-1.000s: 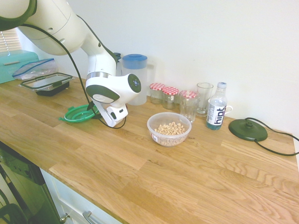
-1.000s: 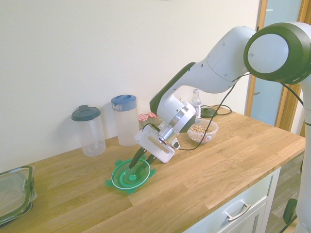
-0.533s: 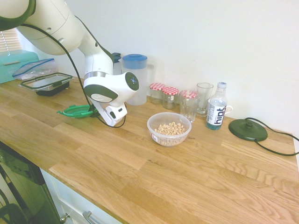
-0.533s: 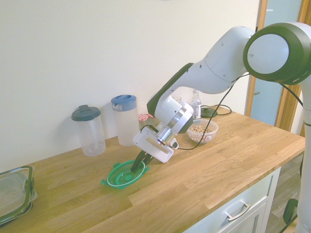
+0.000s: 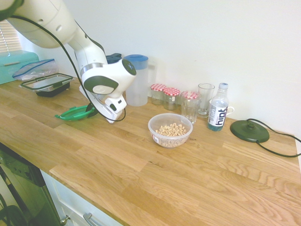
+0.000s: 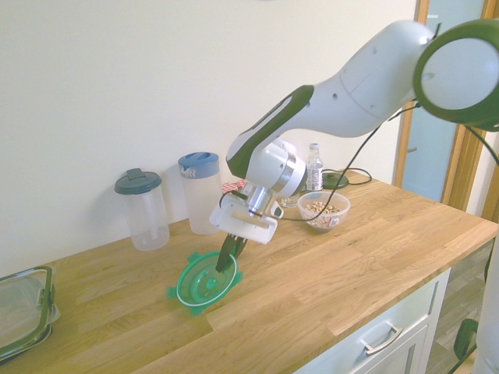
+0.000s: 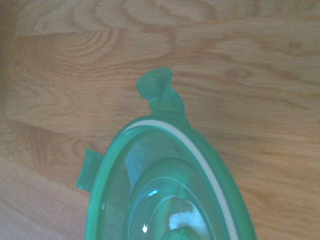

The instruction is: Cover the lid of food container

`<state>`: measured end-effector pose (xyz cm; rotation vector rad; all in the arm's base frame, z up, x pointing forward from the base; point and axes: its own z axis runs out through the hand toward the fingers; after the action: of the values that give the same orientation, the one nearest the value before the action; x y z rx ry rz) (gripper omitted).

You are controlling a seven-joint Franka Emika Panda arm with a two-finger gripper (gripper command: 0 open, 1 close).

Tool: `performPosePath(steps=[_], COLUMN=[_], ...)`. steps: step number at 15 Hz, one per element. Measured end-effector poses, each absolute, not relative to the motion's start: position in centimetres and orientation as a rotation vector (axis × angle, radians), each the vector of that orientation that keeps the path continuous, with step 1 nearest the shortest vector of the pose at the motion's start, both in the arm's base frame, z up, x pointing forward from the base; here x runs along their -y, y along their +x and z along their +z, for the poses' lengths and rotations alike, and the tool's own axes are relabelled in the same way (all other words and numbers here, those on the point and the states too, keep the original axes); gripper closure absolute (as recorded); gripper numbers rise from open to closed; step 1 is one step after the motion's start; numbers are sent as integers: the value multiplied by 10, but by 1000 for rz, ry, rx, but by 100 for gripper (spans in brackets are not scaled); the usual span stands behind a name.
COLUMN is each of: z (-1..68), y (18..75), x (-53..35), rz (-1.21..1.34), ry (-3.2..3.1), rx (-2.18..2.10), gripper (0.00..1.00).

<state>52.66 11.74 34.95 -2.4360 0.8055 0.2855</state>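
Observation:
The round green lid (image 6: 201, 284) rests tilted on the wooden counter, pinched at its rim by my gripper (image 6: 227, 259), which is shut on it. From the other side the lid (image 5: 72, 113) shows edge-on at the left, with the gripper (image 5: 92, 111) at its right rim. Close up, the wrist view shows the lid (image 7: 165, 195) with a snap tab and a white ring over the wood. The food container (image 5: 170, 130), a clear round bowl of cereal rings, stands uncovered on the counter to the right of the gripper; it also shows behind the arm (image 6: 323, 210).
Along the wall stand a blue-lidded pitcher (image 5: 136, 80), a dark-lidded pitcher (image 6: 142, 209), red-checked jars (image 5: 164, 95), one glass (image 5: 189, 106), a water bottle (image 5: 217, 113) and a kettle base (image 5: 249, 131). A rectangular dark-rimmed container (image 5: 47, 84) sits at the far left.
The gripper has shut on the lid's rim and tipped the lid to a steep tilt. The bowl has not moved.

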Motion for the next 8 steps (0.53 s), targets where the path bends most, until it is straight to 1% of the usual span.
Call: performPosePath(steps=[3,5,8], z=[429,449,488], y=[503,492,492], x=[-101,-88,-66], rz=[244,234,200], ry=[-2595,-2751,-2975], rx=[-761,-778,-829], gripper=[100,100,100])
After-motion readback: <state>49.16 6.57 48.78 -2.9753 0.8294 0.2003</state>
